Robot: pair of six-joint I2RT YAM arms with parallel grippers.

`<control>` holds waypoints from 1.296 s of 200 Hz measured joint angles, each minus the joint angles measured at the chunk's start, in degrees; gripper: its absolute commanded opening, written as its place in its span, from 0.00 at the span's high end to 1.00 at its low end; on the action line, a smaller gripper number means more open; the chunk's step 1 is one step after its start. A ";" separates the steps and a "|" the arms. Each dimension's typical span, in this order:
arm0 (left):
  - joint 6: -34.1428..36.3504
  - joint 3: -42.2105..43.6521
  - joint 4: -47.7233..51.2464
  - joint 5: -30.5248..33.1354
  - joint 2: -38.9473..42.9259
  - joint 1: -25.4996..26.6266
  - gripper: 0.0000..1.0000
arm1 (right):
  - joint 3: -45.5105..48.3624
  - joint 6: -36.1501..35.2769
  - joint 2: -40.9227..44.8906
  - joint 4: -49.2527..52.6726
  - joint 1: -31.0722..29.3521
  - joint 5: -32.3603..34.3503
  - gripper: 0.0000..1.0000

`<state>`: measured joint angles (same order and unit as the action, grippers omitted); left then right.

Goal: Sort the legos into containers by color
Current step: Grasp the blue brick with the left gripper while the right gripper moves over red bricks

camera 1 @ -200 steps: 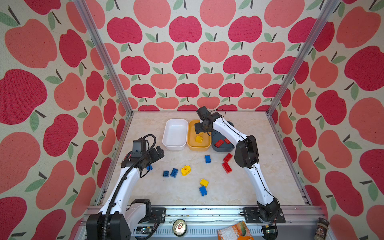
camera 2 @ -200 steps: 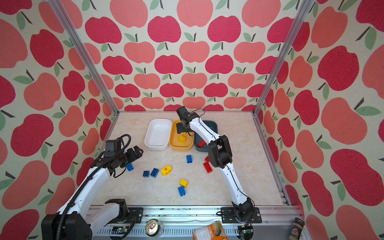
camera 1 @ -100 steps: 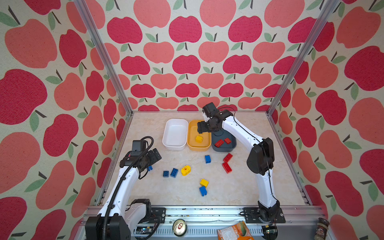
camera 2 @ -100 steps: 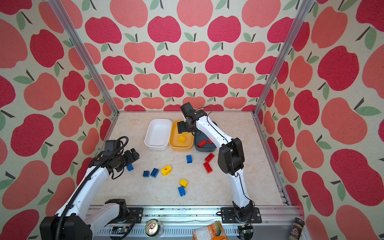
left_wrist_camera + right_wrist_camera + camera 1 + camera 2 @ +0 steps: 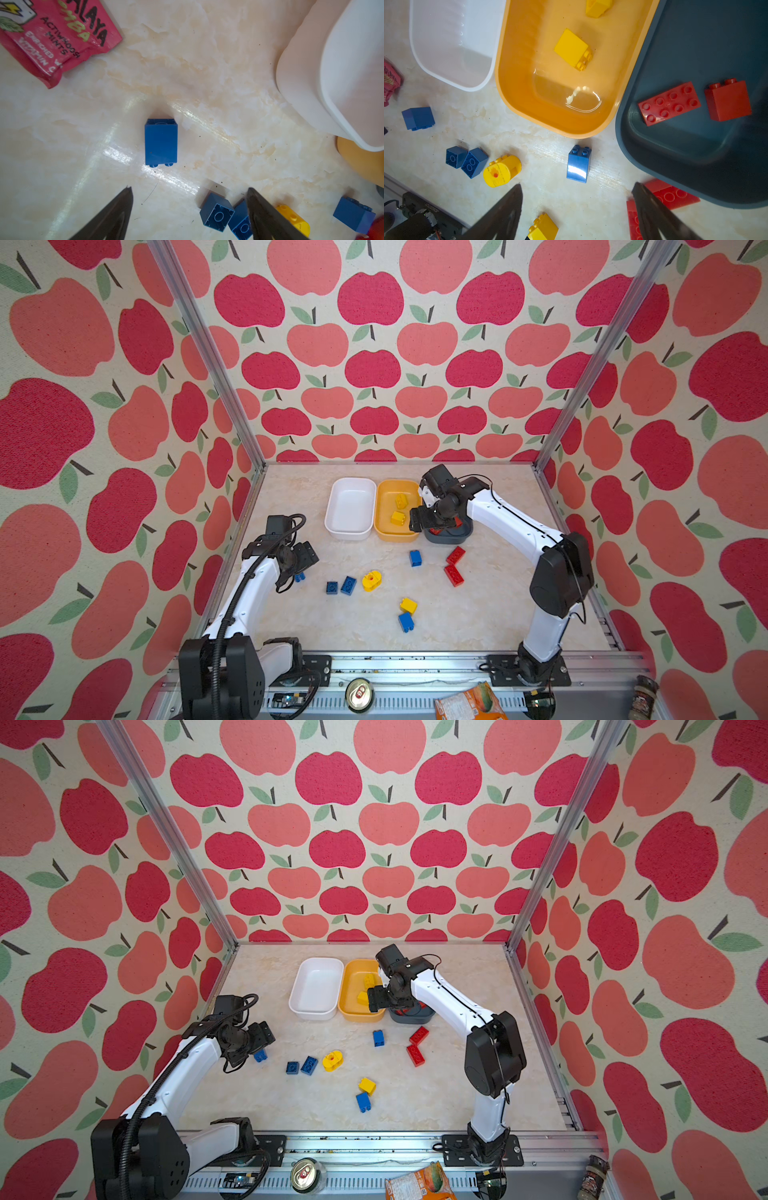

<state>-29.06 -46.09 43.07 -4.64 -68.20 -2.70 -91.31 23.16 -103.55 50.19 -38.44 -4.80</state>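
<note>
changed: right gripper (image 5: 577,184) has drawn back from yellow tub (image 5: 550,116), jaws wide, empty; left gripper (image 5: 189,188), wide too, has come nearer the blue brick (image 5: 161,141) on table (image 5: 207,62) | meaning: blue pick seems next; white tub (image 5: 349,506) is yet empty

Bright even light w/ soft shadows, glare streaks on glossy cream marble-look worktop (image 5: 116,153), black jaws blurred close-up.

The red wrapper (image 5: 52,47) reads "…ALAYA", "…MBA", "ACTIWHOOSH MINTS" and "ENRICHED W… VITAMIN C", with its edges cut off.
</note>
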 measured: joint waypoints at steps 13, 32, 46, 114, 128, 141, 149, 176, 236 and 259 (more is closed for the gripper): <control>0.81 -0.76 0.31 0.83 -1.92 -0.26 0.16 | 2.64 0.44 2.14 -0.39 0.24 -1.42 0.14; 2.40 -1.90 0.50 1.90 -4.57 -0.55 0.19 | 6.71 0.98 5.95 -1.49 1.05 -3.89 0.14; 3.56 -2.69 0.46 2.75 -6.67 -0.57 0.22 | 9.18 1.22 8.72 -1.84 1.88 -5.20 0.14; 6.23 -3.26 -1.33 3.91 -14.08 -0.66 0.32 | 16.04 2.03 16.52 -2.32 5.60 -7.98 0.14; 6.29 -3.26 -2.10 4.04 -15.17 -0.66 0.34 | 16.48 2.21 16.70 -2.38 5.99 -8.26 0.14; 6.32 -3.26 -2.71 4.13 -15.85 -0.66 0.36 | 16.72 2.43 16.70 -2.64 6.19 -8.44 0.14; 6.29 -3.26 -3.04 4.24 -16.26 -0.66 0.37 | 16.76 2.45 16.70 -2.75 6.21 -8.52 0.14; 6.29 -3.26 -3.87 4.24 -18.03 -0.66 0.42 | 16.94 2.47 16.76 -3.06 6.27 -8.94 0.15; 6.08 -3.26 -5.38 4.24 -20.74 -0.66 0.64 | 18.45 2.91 17.46 -4.31 7.39 -9.62 0.15; 6.01 -3.26 -5.62 4.26 -20.74 -0.66 0.71 | 19.06 3.08 18.14 -4.33 7.50 -9.81 0.15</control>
<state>-23.05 -49.34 37.45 -0.38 -88.95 -3.36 -72.25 26.24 -85.41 45.87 -30.94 -14.61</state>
